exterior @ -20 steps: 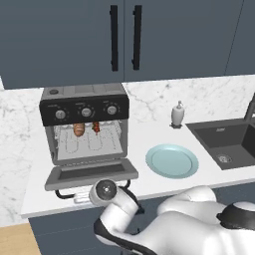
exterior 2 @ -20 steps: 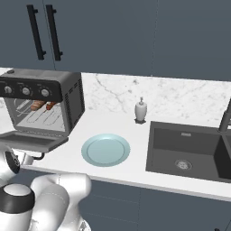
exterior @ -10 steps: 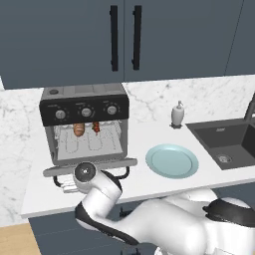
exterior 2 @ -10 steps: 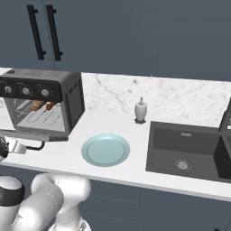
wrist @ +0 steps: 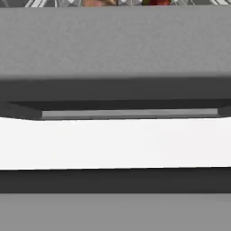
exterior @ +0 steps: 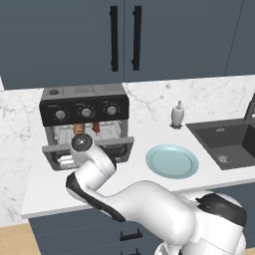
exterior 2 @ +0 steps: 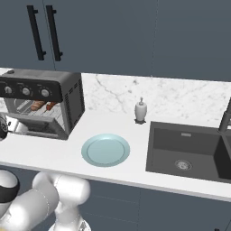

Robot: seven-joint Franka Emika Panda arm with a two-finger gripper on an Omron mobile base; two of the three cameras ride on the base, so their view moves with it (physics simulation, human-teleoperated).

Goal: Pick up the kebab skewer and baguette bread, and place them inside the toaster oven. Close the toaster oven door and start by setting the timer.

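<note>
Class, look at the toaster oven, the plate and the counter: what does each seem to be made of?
Toaster oven: apparently brushed grey metal, with a glossy black panel that could be plastic.
Plate: likely glazed ceramic, given its smooth pale blue surface and raised rim.
Counter: looks like white laminate or solid surface, from the plain smooth finish.

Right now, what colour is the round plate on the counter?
Pale blue-green; the plate shows best in the right base view.

The toaster oven door [wrist: 117, 45] lay as a broad grey slab straight ahead of the jaws, very close. Beyond its far edge a sliver of the baguette bread [wrist: 100, 2] and the kebab skewer [wrist: 155, 2] showed. Nearer, white counter [wrist: 115, 143] crossed beneath the door's dark edge.
</note>
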